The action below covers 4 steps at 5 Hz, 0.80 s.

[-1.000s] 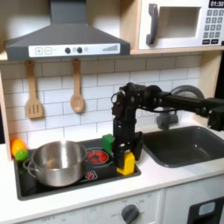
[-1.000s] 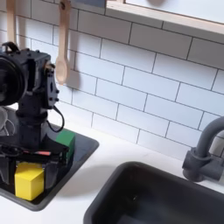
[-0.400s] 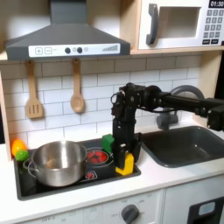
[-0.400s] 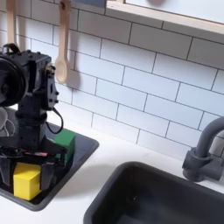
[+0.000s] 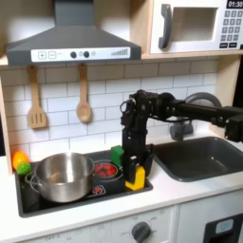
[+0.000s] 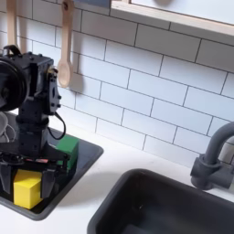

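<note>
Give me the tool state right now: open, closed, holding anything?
Tool: down over the yellow block on the stovetop, fingers either side of it. Whether it is shut on the block cannot be told.

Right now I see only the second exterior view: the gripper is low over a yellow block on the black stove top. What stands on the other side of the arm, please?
Observer: A round silver metal pot sits on the black stove top, on the first exterior view's left of the gripper.
Operator: Does it touch the gripper?
Observer: No, a red burner shows between them.
Operator: Anything beyond the pot?
Observer: A yellow and green toy lies at the first exterior view's far left edge of the stove top.
</note>
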### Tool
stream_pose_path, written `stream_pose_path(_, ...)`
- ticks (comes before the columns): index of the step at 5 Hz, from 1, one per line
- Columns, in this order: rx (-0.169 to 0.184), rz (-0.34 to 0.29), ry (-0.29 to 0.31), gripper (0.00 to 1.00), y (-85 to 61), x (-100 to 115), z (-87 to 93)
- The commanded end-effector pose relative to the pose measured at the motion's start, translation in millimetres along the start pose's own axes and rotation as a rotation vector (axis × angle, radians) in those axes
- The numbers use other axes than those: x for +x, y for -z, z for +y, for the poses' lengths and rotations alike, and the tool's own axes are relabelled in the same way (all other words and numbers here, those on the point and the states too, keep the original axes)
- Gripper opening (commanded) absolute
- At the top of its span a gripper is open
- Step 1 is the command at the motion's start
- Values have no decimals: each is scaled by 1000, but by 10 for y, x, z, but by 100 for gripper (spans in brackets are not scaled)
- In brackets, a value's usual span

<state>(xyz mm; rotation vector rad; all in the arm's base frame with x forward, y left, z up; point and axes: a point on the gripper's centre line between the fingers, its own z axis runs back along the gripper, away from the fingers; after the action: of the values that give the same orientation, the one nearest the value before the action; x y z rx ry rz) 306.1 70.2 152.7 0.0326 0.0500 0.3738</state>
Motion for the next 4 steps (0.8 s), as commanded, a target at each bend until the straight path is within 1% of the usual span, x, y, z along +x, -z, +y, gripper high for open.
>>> stream_pose_path(1,-31,-4,7,0,-108,2,-10)
stream_pose_path(2,-64,-9,21,0,-184,20,-48)
stream_pose_path(4,-76,-9,7,0,-216,67,20)
